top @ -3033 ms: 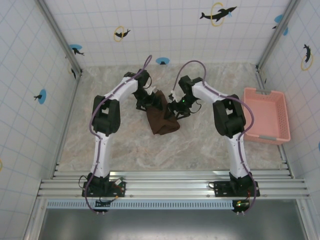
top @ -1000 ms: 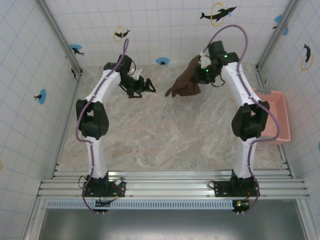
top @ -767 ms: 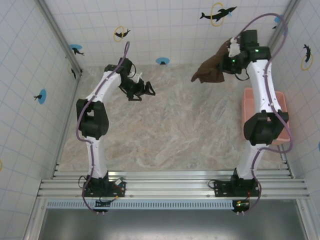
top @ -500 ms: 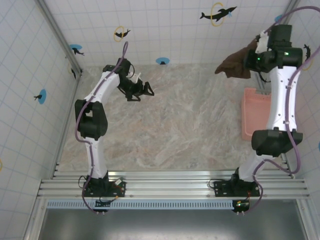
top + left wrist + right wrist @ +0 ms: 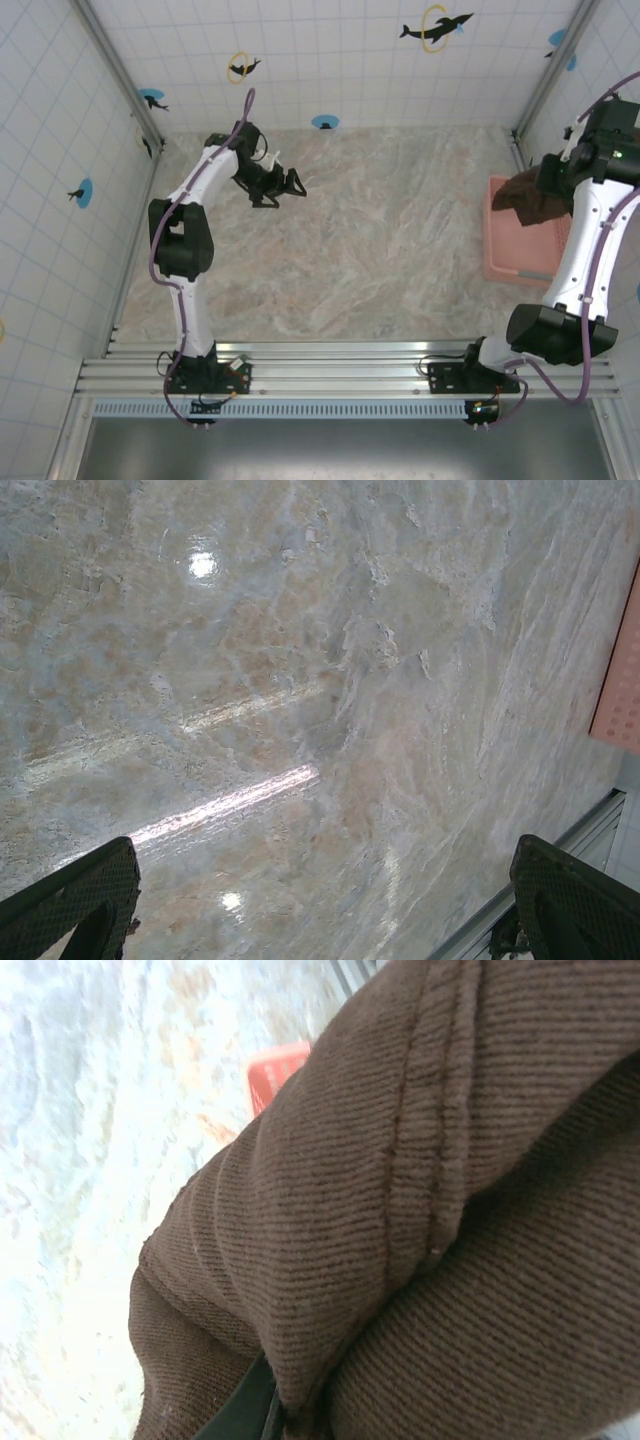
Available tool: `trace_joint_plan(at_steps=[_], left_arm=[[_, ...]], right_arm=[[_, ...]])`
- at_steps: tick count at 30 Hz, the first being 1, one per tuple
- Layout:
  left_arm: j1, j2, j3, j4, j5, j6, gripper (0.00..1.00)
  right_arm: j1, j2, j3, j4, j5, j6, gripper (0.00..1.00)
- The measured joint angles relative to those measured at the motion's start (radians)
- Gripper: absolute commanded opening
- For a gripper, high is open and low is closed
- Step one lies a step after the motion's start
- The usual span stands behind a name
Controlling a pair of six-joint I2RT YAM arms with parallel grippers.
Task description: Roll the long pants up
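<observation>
- The right hand (image 5: 556, 186) is pinched shut on the long pants (image 5: 527, 201), and its fingers are mostly buried in the cloth. In the right wrist view a dark sliver of one finger (image 5: 243, 1410) shows under the folds.
- The pants hang from that hand as a bunched dark brown bundle, lifted off the table at the far right. They hang over the left part of the pink basket (image 5: 508, 255).
- Up close the cloth is a ribbed twill weave with a thick double-stitched seam (image 5: 425, 1160) running across a rounded fold. It looks soft and heavy enough to sag.
- Bunched like this, the pants show no clear long axis. I cannot tell which end is the waistband or where the legs are.
- The relation that matters is that the pants are directly under the right hand with the basket beneath them. Any release here would likely drop them into or against the basket rather than onto the open table.
- The left hand (image 5: 285, 183) is spread wide and holds nothing. It hovers above the left half of the marbled, glossy table (image 5: 330, 660), well apart from the pants, so the right arm is far nearer.
- The basket is rigid pink plastic with perforated sides.
</observation>
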Motion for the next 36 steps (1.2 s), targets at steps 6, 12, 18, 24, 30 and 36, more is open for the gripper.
trace_joint_plan(at_steps=[6,12,18,24,30,36], left_arm=[[0.0,-0.014,-0.051,0.003,0.007,0.0,0.97],[0.0,-0.046,-0.104,0.003,0.007,0.0,0.97],[0.0,-0.086,-0.139,0.003,0.007,0.0,0.97],[0.0,-0.098,-0.165,0.002,0.006,0.0,0.98],[0.0,-0.11,-0.172,-0.001,0.007,0.0,0.97],[0.0,-0.126,-0.174,-0.001,0.006,0.0,0.98]], right_arm=[[0.0,-0.022,-0.211,0.037,0.074,-0.028,0.0],[-0.003,-0.029,-0.374,0.105,0.162,-0.048,0.0],[-0.022,-0.014,-0.455,0.161,0.211,-0.05,0.0],[-0.022,0.094,-0.479,0.215,0.254,-0.048,0.0],[-0.007,0.23,-0.495,0.254,0.272,-0.045,0.0],[0.025,0.392,-0.458,0.259,0.253,-0.039,0.0]])
